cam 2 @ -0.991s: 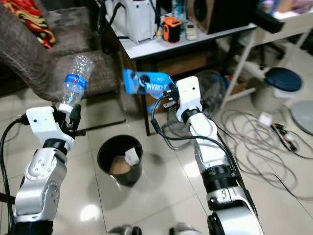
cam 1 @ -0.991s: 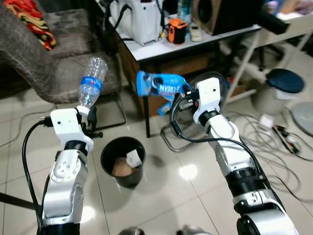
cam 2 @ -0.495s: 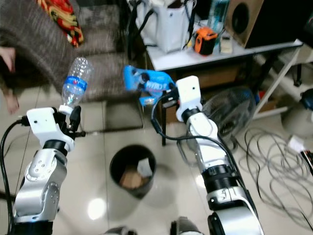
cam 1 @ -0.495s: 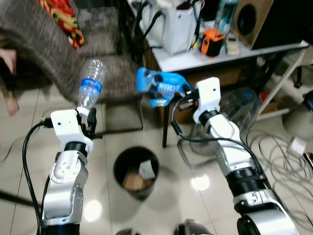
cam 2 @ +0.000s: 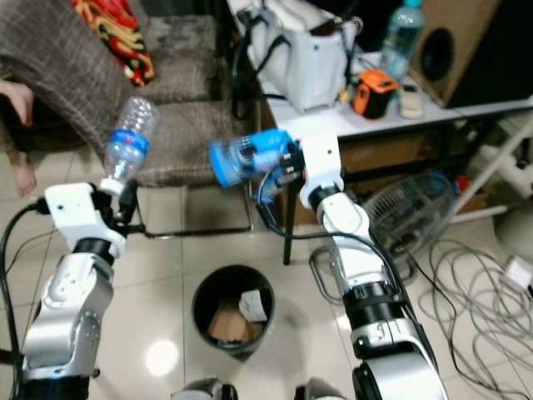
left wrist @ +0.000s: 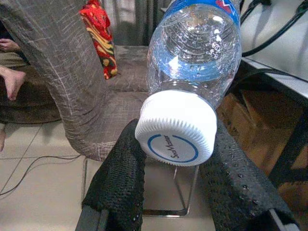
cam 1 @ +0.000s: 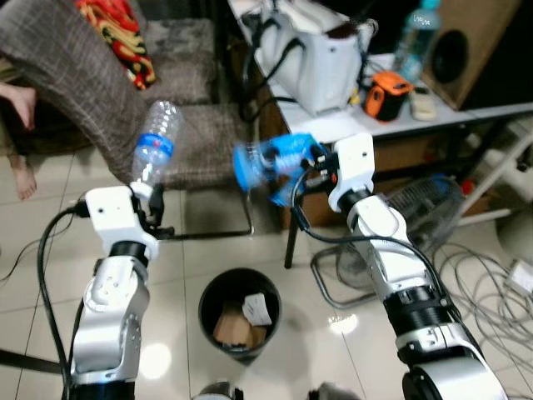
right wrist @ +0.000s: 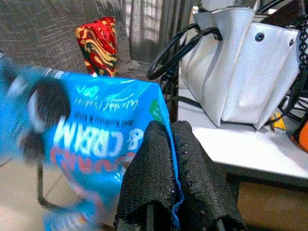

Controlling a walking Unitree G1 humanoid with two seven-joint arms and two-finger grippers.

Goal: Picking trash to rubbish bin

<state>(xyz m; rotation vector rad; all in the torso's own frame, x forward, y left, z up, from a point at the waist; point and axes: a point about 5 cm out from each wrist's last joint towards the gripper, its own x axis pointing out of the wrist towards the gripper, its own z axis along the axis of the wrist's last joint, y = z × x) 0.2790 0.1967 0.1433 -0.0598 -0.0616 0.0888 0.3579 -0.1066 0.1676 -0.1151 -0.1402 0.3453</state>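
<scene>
A clear bottle (cam 1: 155, 152) is clamped at its cap by the left gripper (cam 1: 154, 202), a blue wrapper (cam 1: 271, 162) pinched by the right gripper (cam 1: 315, 169), above the bin (cam 1: 240, 312).

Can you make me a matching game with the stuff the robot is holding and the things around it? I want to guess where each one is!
Things:
1. plastic bottle
2. blue snack wrapper
3. black bin
4. orange tool

Places:
A. on the white table
B. on the floor between the arms
C. cap pinched in the left gripper
D. clamped in the right gripper

Pairs: 1-C, 2-D, 3-B, 4-A
</scene>
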